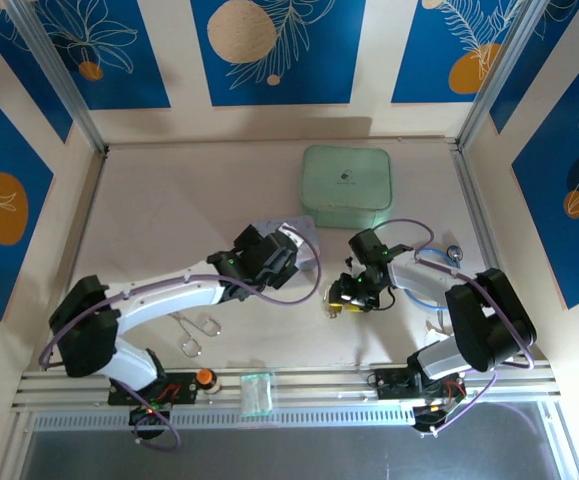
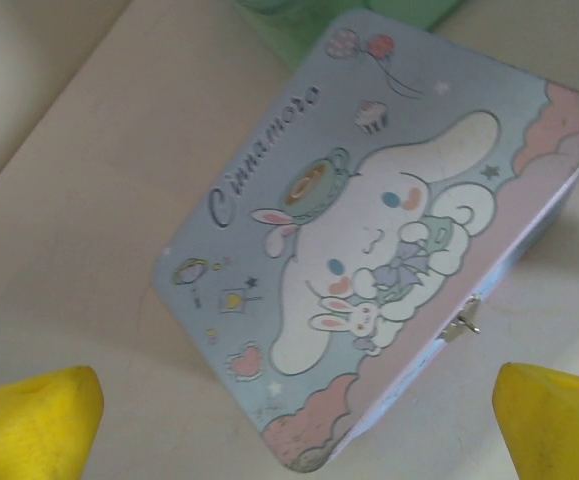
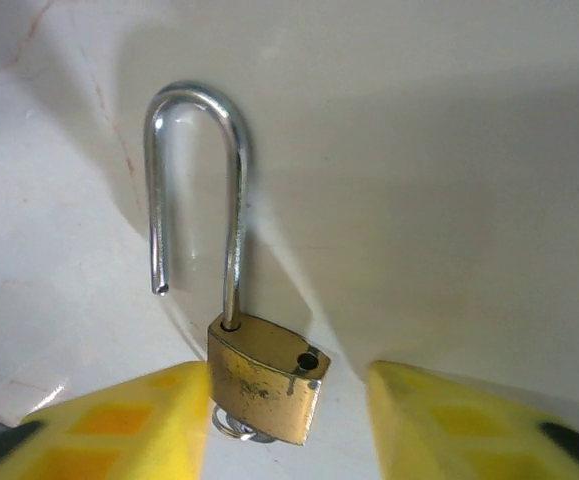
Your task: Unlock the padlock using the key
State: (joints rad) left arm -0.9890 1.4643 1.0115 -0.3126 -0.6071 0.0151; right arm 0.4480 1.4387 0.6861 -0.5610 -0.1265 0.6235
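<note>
Seen from overhead, the left end effector (image 1: 269, 258) hung over the pastel tin (image 2: 369, 250) at the middle of the surface (image 1: 169, 220). The right end effector (image 1: 354, 292) stood over the padlock (image 3: 266, 385), which lay on the surface to the right of the tin and nearer the arm bases. From that height the padlock was a small gold speck, and the condition of its shackle (image 3: 235, 220) could not be judged.

The right wrist view supplied the detail. The shackle was sprung: one leg sat in the brass body and the other end hung free, clear of it. The body lay between two yellow fingers (image 3: 119, 425). The finger on that view's left was touching or just beside the body, while the other stood apart with bare surface between. The right end effector was parted and not clamped on the lock. A small silvery piece (image 3: 234, 430) showed under the body. Whether it was the key, I could not tell.

The left wrist view showed the tin's lid printed with a white cartoon animal, and a small metal clasp (image 2: 464, 322) on its side wall. Yellow fingertips (image 2: 29, 425) sat at the two bottom corners, spread wide and holding nothing.

The overhead view also took in a green box (image 1: 346, 190) behind the tin and scissors (image 1: 194, 330) beside the left arm.
</note>
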